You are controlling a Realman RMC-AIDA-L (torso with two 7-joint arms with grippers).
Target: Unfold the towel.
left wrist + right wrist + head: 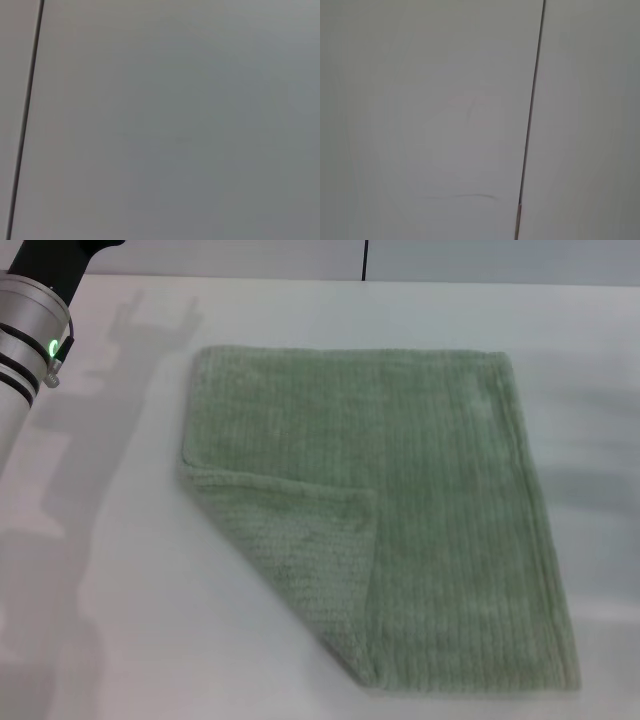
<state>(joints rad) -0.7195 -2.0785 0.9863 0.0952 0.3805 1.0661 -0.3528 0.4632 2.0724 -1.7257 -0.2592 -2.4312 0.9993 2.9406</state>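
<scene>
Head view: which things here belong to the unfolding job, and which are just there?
Part of the job:
- towel, flat except its near-left corner, folded over on top
- left arm, at the far-left edge; gripper out of view

Just there:
- white table
- dark seam in the wall behind

The towel [430, 510] is pale sage-green with fine ribbed lines; its folded-over corner shows a slightly lighter, nubbier weave. The table [110, 570] is plain white. The left arm [25, 350] is silver with black bands and a green light.
</scene>
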